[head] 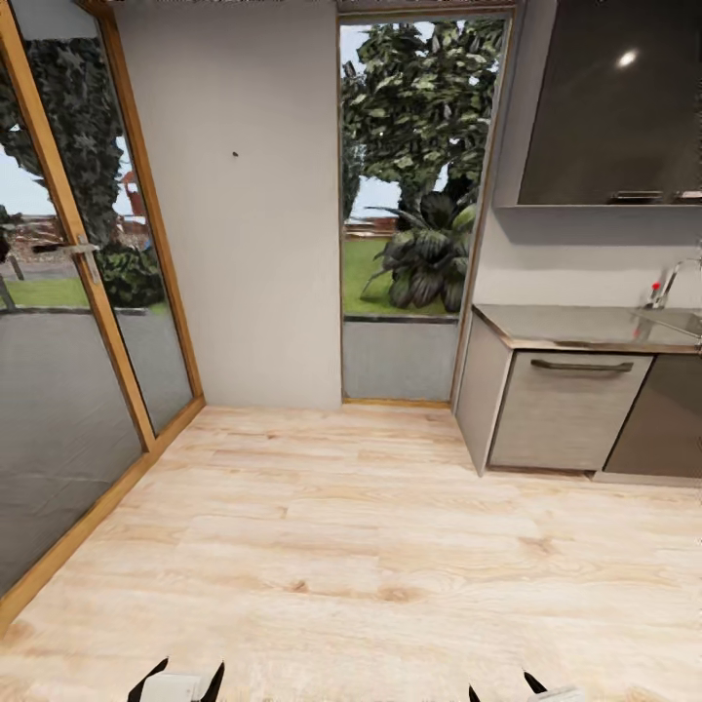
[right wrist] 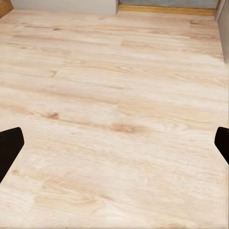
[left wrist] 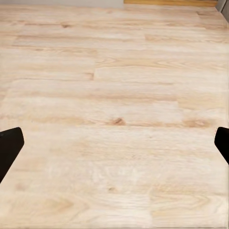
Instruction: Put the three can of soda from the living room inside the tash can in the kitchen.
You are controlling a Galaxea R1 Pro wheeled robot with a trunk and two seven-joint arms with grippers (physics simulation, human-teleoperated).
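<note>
Head view gives me a grey kitchen counter (head: 585, 327) with a steel tap; the pale wooden floor (head: 341, 546) lies before it. My left gripper (left wrist: 114, 145) and right gripper (right wrist: 114, 145) are spread apart, holding nothing. I see no cans here. I judge them light, thin and slippery: grasp mid-body, gently.

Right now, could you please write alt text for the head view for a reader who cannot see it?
A bare pale wooden floor runs ahead to a grey wall, with a kitchen counter, cabinets and a faucet at the right. Glass doors at the left and a window ahead show garden plants; the left gripper and right gripper tips peek in at the bottom edge.
</note>
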